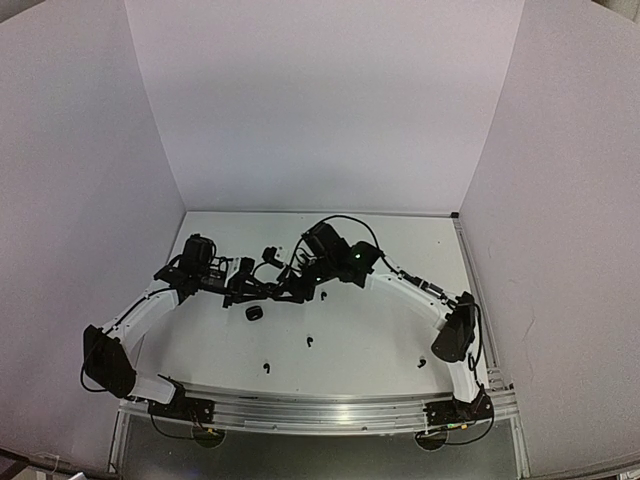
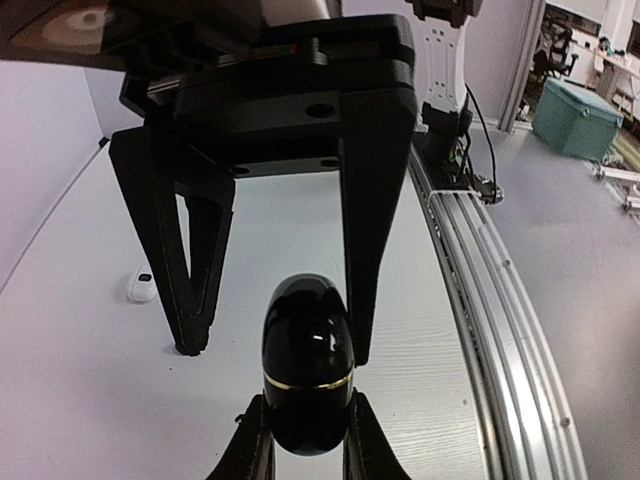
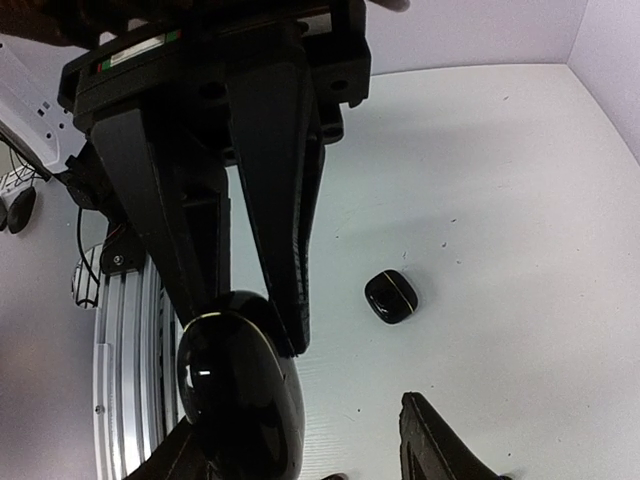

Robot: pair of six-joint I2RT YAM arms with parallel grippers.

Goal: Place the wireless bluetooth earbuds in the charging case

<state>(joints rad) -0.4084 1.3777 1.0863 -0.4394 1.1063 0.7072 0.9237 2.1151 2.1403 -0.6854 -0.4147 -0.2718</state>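
My left gripper (image 2: pixel 305 405) is shut on a glossy black charging case (image 2: pixel 308 365) with a thin gold band, lid closed, held above the table. The right gripper (image 3: pixel 300 425) is open around the same case (image 3: pixel 240 395): one finger is beside it and the other finger (image 3: pixel 440 450) stands well apart. In the top view both grippers meet mid-table, left (image 1: pixel 250 287) and right (image 1: pixel 290 285). Three tiny black earbuds (image 1: pixel 309 341) (image 1: pixel 266 366) lie loose on the table nearer the arm bases. Only small parts of earbuds show in the wrist views.
A second black case (image 3: pixel 390 297) (image 1: pixel 254 313) lies shut on the table just below the grippers. A small white rounded item (image 2: pixel 142 288) sits farther off. The aluminium rail (image 2: pixel 480 300) runs along the near edge, and white walls enclose the table.
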